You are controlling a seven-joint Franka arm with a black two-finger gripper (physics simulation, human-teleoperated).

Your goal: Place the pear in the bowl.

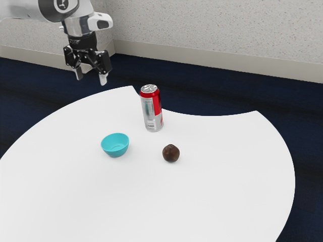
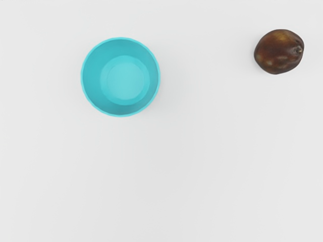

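My gripper (image 1: 91, 78) hangs at the exterior view's upper left, high up and well away from the bowl and the pear. Its two fingertips stand apart with nothing between them. The turquoise bowl (image 1: 115, 144) rests upright on the white table; in the wrist view the bowl (image 2: 121, 77) has nothing inside. A dark brown, roundish pear (image 1: 171, 153) lies on the table apart from the bowl, toward the exterior view's right. From above, the pear (image 2: 279, 51) shows a reddish-brown skin and a small stem end.
A red and silver can (image 1: 152, 108) stands upright behind the bowl and pear in the exterior view, close to the edge of the white table (image 1: 212, 196). That edge curves inward beside the can.
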